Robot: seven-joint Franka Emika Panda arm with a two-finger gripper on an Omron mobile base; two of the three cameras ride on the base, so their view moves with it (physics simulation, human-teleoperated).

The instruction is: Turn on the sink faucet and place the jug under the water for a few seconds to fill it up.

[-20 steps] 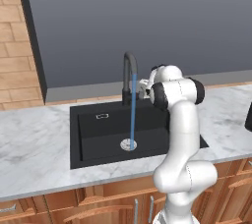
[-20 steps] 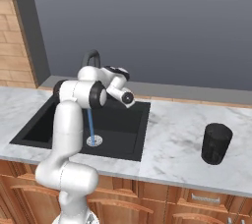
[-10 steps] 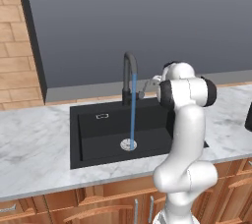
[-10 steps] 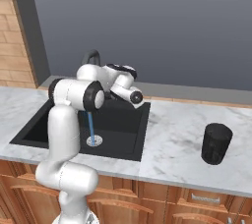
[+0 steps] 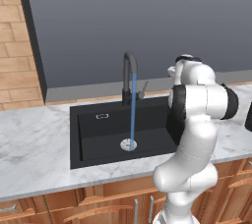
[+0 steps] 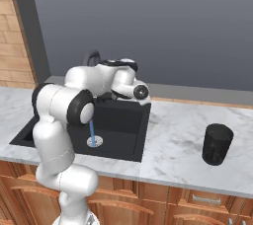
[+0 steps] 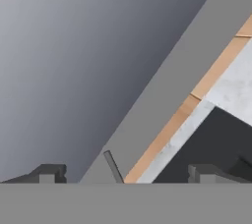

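Observation:
The black sink (image 5: 98,134) is set in the marble counter, with its round silver drain (image 5: 128,144) under the faucet (image 5: 129,68). A thin blue stream of water (image 5: 133,112) falls from the spout to the drain. The grey side lever (image 5: 143,89) sticks out to the right of the faucet base. My gripper (image 7: 127,174) is open, its fingertips (image 7: 49,173) wide apart and nothing held; the lever (image 7: 113,166) shows between them, apart from both. The hand hovers over the sink's back right corner. The black jug (image 6: 217,143) stands upright on the counter, far to the right of the sink (image 6: 126,120).
A dark grey wall panel (image 5: 147,21) rises behind the counter, with a brick wall (image 5: 15,46) at the left. Marble counter (image 6: 173,135) stretches between the sink and the jug. Wooden cabinet fronts (image 5: 98,208) run below.
The gripper has opened and let go of the faucet lever. The hand has swung right and a little up, away from the faucet. The water keeps running.

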